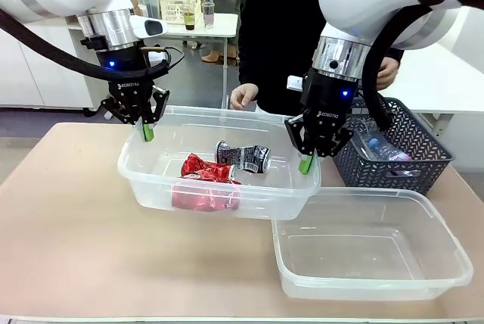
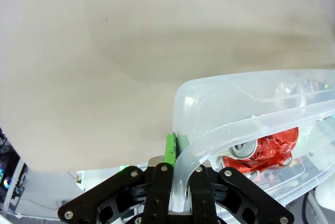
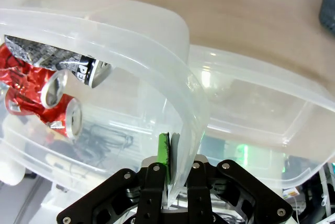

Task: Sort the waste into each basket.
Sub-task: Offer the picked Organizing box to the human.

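Note:
A clear tub (image 1: 144, 176) hangs above the table between both arms, with crushed red cans (image 1: 203, 171) and a black-and-silver can (image 1: 243, 157) inside. My left gripper (image 1: 146, 132) is shut on the tub's left rim (image 2: 184, 156); red cans (image 2: 264, 150) show through the wall. My right gripper (image 1: 306, 162) is shut on the tub's right rim (image 3: 191, 130), where the cans (image 3: 52, 90) lie inside. A second clear tub (image 1: 442, 263) stands empty at the front right, partly under the lifted one. A clear bottle (image 1: 386, 150) lies in the dark lattice basket.
The dark blue-grey lattice basket (image 1: 423, 165) stands at the right behind the empty tub. A person in black stands at the far side, one hand (image 1: 243, 96) near the lifted tub's back rim. Bare table stretches to the front left.

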